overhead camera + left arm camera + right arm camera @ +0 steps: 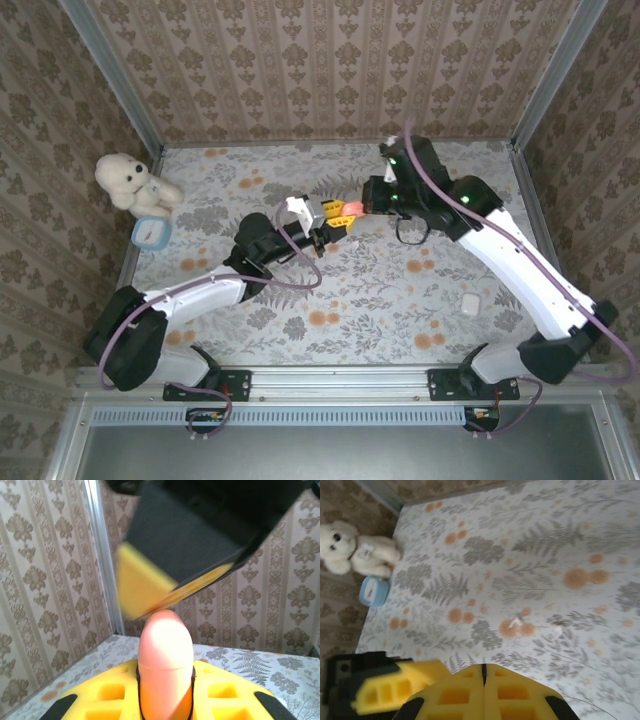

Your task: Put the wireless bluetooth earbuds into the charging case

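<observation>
The left end effector [338, 220] is closed on the peach-coloured charging case [165, 650]. The case is held upright above the counter [380, 290], clamped low on its sides between the yellow pads [225, 690]. The right end effector [483, 692] is shut, and nothing is seen between its pressed-together fingers. One of its tips appears to touch the top of the case.

Two tiny white pieces, judged to be the earbuds [515, 622], are seen lying apart on the counter. They are too small for this to be confirmed.

The earbuds are expected to be very light, rigid and glossy, and therefore slippery. A gentle pinch across the widest part of the body is advised, since a bud is easily flicked away or dropped. The case is likewise smooth and rounded, and rotation in the pads is to be expected if it is pushed off-centre.

The seam around the case and the contact at its top are given by the left wrist view; the top external view is too coarse for either. A separate white case [470, 303], resting on the counter near the right arm, is given by the top external view. The white pieces are resolved in the right wrist view.
</observation>
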Robot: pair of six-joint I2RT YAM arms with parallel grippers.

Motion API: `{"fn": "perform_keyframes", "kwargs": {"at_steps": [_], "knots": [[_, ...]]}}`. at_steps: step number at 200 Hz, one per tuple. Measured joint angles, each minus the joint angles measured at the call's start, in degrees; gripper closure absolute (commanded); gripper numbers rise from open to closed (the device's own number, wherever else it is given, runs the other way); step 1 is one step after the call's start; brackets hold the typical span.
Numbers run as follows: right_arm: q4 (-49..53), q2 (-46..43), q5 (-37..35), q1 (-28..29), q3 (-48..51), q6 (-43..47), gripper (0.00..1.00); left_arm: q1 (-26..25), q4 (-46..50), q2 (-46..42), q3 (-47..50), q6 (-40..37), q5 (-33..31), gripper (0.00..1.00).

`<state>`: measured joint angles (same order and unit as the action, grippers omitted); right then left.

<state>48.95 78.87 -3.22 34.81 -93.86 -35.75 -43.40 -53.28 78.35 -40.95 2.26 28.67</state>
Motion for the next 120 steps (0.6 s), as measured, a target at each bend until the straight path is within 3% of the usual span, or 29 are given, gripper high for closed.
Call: {"fn": "perform_keyframes", "kwargs": {"at_steps": [39, 58, 88, 120], "knots": [[-3.28, -10.54, -3.54, -7.52, 11.78, -4.59, 0.79, 0.33, 10.34, 5.44, -7.23, 3.5, -3.67, 1.0], [-4.68, -12.31, -4.15, -8.61, 16.55, -5.81, 0.58, 0.31, 18.36, 11.06, -13.7, 7.06, -5.22, 1.0], [-5.68, -13.66, -4.55, -10.1, 24.02, -7.23, 0.33, 0.2, 29.14, 21.88, -25.09, 12.85, -6.62, 1.0], [-6.05, -15.87, -4.74, -10.84, 28.13, -8.46, 0.24, -0.83, 36.28, 34.18, -36.74, 18.36, -6.69, 0.96]]}}
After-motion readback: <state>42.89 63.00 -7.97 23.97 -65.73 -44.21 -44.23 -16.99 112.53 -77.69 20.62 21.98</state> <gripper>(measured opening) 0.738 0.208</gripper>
